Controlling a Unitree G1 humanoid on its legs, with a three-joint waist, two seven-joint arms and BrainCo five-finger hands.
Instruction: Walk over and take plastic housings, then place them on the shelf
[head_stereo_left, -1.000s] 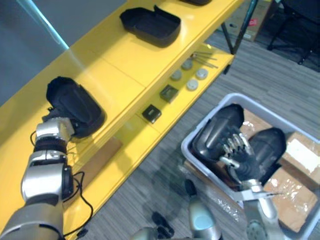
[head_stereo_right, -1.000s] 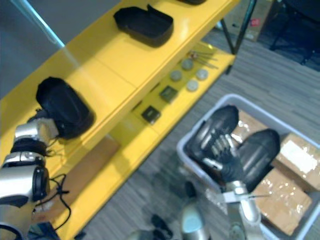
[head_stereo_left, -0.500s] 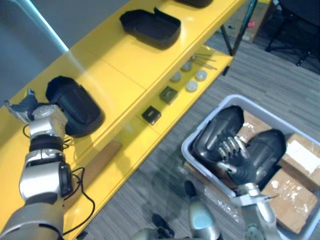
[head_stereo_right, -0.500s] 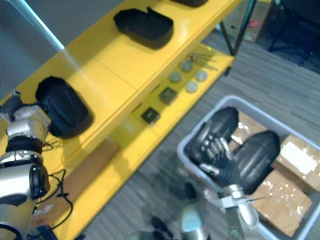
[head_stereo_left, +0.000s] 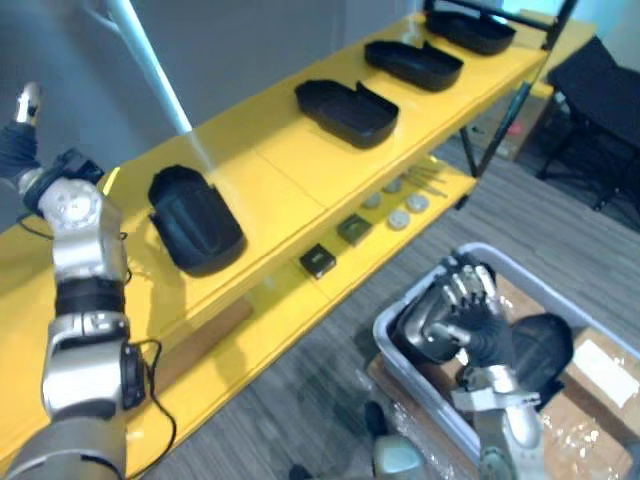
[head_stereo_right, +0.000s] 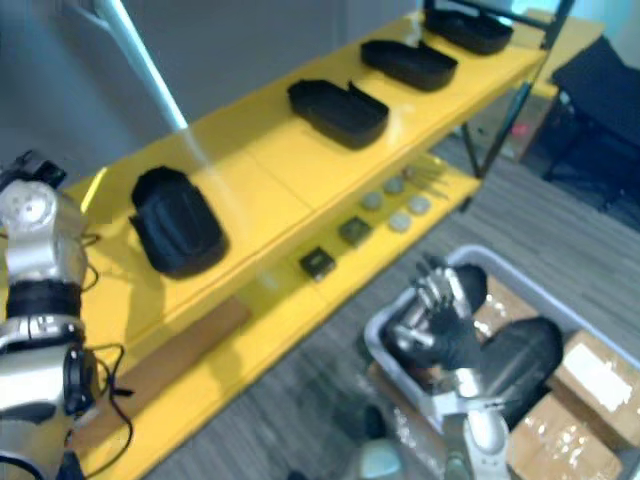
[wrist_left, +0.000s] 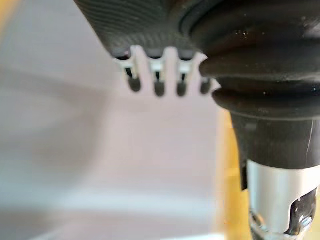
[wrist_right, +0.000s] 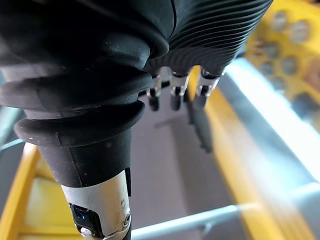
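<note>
Down in front, the right hand (head_stereo_left: 468, 318) hovers over the grey bin (head_stereo_left: 522, 272), fingers spread loose and nearly straight, nothing gripped. Whether the fingertips touch the black housing (head_stereo_left: 415, 330) directly below them, I cannot tell. A second housing (head_stereo_left: 545, 345) lies just beside it in the same bin, and wrapped cardboard boxes (head_stereo_left: 600, 365) fill the side away from the shelf.

Beyond the bin stands the yellow shelf (head_stereo_left: 290, 180). Its lower level (head_stereo_left: 270, 300) carries two small dark square blocks (head_stereo_left: 317, 262), a cluster of grey discs (head_stereo_left: 400, 218) and some thin rods (head_stereo_left: 428, 180).

On the top level, four more housings are strung out in a line: the closest shelved housing (head_stereo_left: 195, 220) hollow side up, then an open shell (head_stereo_left: 347, 110) hollow side up, another shell (head_stereo_left: 413, 63), and the farthest shell (head_stereo_left: 470, 28) at the end.

The left hand (head_stereo_left: 22, 150) is up high by the grey wall, apart from the closest shelved housing, its fingers (wrist_left: 159, 82) straight in a row and empty.
</note>
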